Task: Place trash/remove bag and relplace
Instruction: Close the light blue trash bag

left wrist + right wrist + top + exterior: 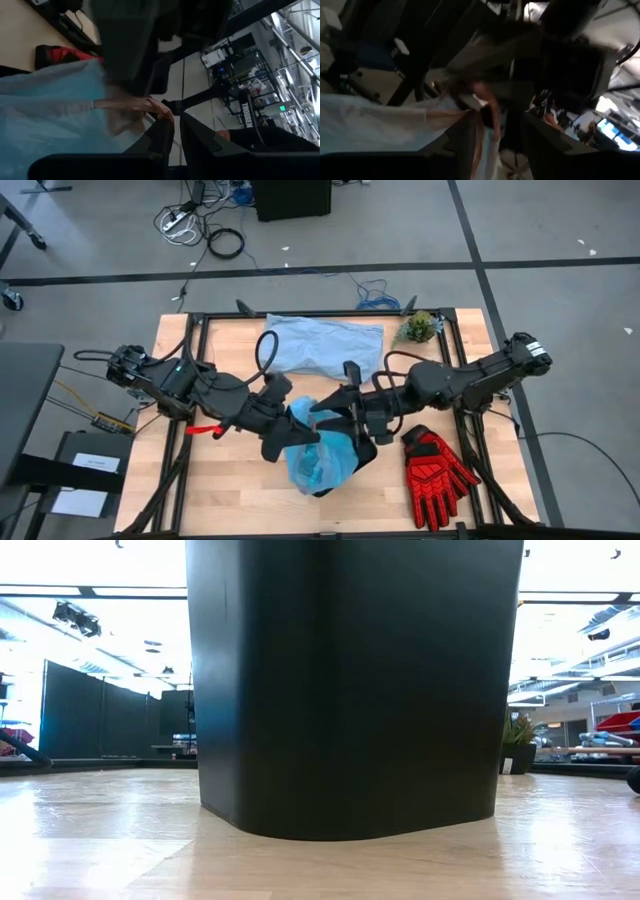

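Note:
The cyan bag (320, 462) bulges over the black bin (350, 690), which stands on the table's near middle. My left gripper (293, 420) comes in from the left, above the bin, and is shut on the bag's top. My right gripper (342, 413) meets it from the right. It is open, with bag film (489, 131) between its fingers. The trash is hidden. How much of the bag's lower part sits inside the bin does not show. My left gripper pinches the bag's upper edge (150, 106) between its two fingers (161, 137), roughly level, from the table's left. The film bunches into a strip that runs to the fingertips. The rest of the bag (50, 110) spreads away below it. My right gripper is open around a fold of the bag's top edge (470, 112). The film lies against one finger (466, 142). Whether the other finger touches it cannot be told, as the view is blurred.
A paler grey-blue bag (325, 345) lies flat at the table's far middle. A small green plant (420, 328) stands at the far right. A pair of red gloves (435, 470) lies right of the bin. Black frame rails (200, 355) run along the table's sides.

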